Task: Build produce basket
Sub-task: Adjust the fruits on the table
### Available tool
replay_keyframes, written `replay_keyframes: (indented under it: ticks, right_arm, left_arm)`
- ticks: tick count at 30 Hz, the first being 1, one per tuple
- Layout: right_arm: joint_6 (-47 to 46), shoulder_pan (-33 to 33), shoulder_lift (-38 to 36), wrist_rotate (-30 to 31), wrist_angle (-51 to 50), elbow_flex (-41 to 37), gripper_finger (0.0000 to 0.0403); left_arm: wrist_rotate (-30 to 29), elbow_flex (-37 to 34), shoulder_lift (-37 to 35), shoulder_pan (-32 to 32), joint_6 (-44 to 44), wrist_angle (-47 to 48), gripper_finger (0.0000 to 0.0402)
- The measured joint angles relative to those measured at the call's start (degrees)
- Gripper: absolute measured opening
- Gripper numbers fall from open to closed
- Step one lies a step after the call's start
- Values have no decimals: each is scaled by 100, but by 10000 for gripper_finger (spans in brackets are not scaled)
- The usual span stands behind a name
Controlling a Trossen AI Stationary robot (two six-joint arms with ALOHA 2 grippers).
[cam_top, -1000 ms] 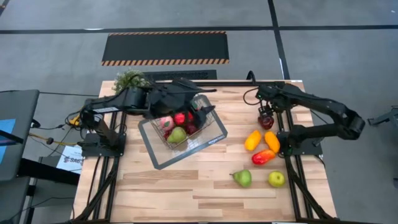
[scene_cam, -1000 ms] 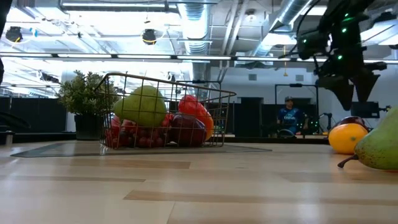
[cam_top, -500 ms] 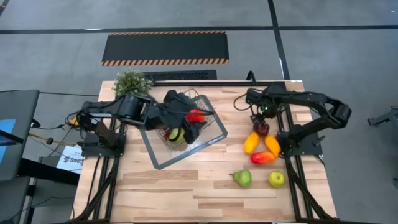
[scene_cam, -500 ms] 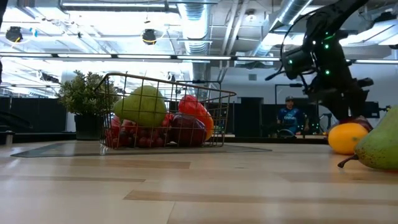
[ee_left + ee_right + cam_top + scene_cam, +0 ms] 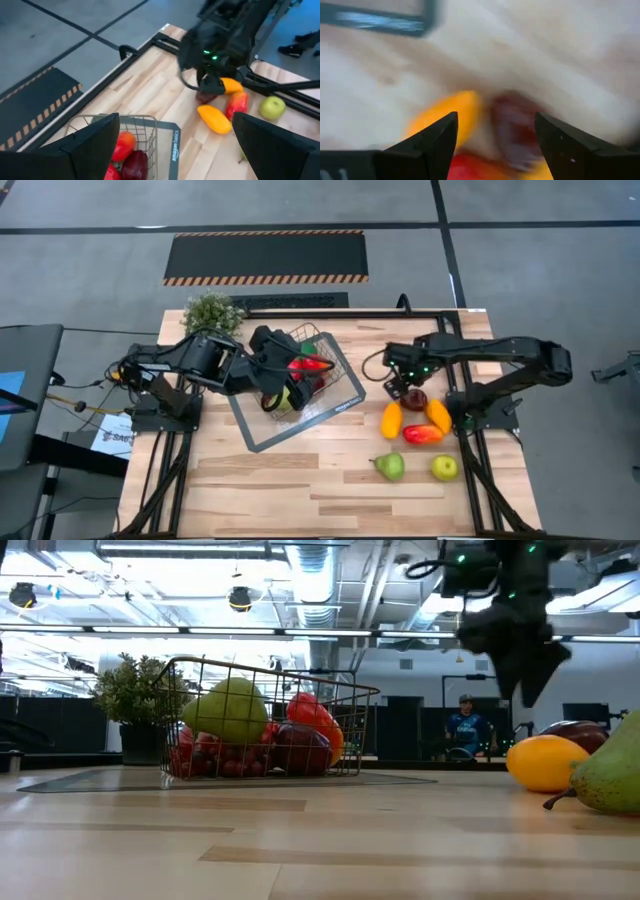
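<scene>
The wire-mesh basket (image 5: pixel 335 385) stands on its grey tray, left of the table's centre, and holds a green pear (image 5: pixel 230 710), red pieces (image 5: pixel 124 145) and dark grapes. My left gripper (image 5: pixel 278 385) hovers open over the basket and holds nothing (image 5: pixel 176 120). My right gripper (image 5: pixel 397 388) hangs open above the table, just left of a dark red piece (image 5: pixel 414 398) that lies on the wood (image 5: pixel 512 120). Near it lie a yellow piece (image 5: pixel 391 420), an orange piece (image 5: pixel 437 413) and a red piece (image 5: pixel 423 434). A green pear (image 5: pixel 390 467) and a green apple (image 5: pixel 444 468) lie nearer the front edge.
A bushy potted plant (image 5: pixel 212 310) stands at the table's far left corner, behind the basket. Bare wood (image 5: pixel 300 490) stretches along the near edge. A person (image 5: pixel 463 725) sits in the room far behind the table.
My right gripper came down toward the near edge onto the dark red piece, then rose and moved left. The dark red piece now lies nearer the front, and the yellow piece has slid toward the near left. My left gripper drew back leftward across the basket.
</scene>
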State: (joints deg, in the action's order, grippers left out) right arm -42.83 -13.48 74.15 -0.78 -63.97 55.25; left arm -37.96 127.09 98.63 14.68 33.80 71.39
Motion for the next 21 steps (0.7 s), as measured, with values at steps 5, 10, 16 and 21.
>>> replay_keyframes:
  ticks: [5, 10, 16, 21]
  right_arm:
    - [-886, 555, -259, 715, -1528, 362, 283]
    - [-2018, 1325, -340, 861, -2647, 18, 283]
    - [-2922, 1694, -383, 880, -2563, -733, 283]
    - [-2830, 1686, -229, 843, -2019, -929, 274]
  left_arm:
    - [-235, 0, 0, 0, 9, -21, 373]
    - [-352, 0, 0, -4, 47, -39, 373]
    - [-746, 0, 0, -14, 140, -59, 373]
    - [-782, 0, 2, -70, 135, -47, 373]
